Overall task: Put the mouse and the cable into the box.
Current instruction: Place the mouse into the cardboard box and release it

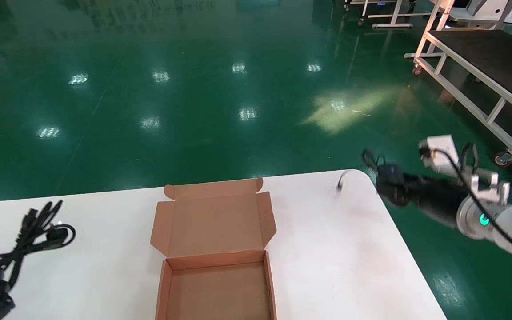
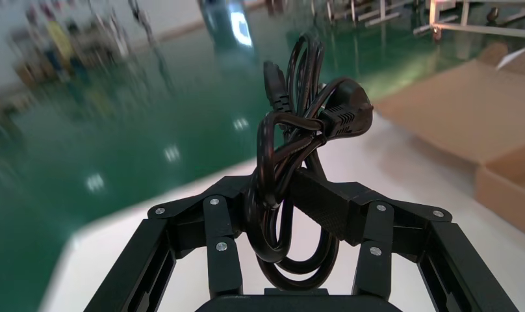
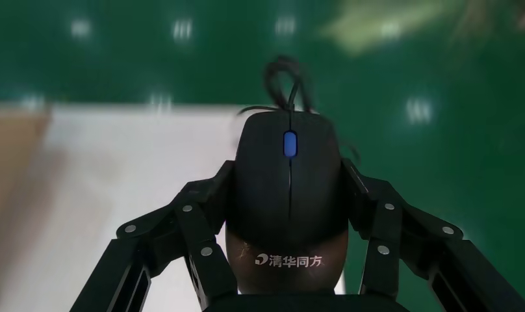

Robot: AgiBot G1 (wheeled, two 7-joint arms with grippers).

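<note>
1. The right jaws are closed tight against both sides of the mouse [image 3: 289, 195]. In the head view the mouse hangs past the right edge of the counter [image 1: 336, 258], over the green floor [image 1: 194, 89] and well apart from the box [image 1: 218, 289].
2. A slip there would likely drop the mouse to the floor, not the counter. Its thin cord [image 1: 342, 180] trails by the counter's corner and could snag on the edge or end up draped outside the box.
3. The left jaws are closed around the cable [image 2: 299, 117], a loose black bundle at the left end of the counter, also well apart from the box.
4. Pinched at 1 spot, the loops may sag or unwind, and a plug could catch on a box wall or side flap.
5. With 2 arms aiming for 1 box, they could crowd each other above it.
6. The box sits open at the middle of the counter with its lid [image 1: 214, 224] folded back. Its tray holds nothing yet.
</note>
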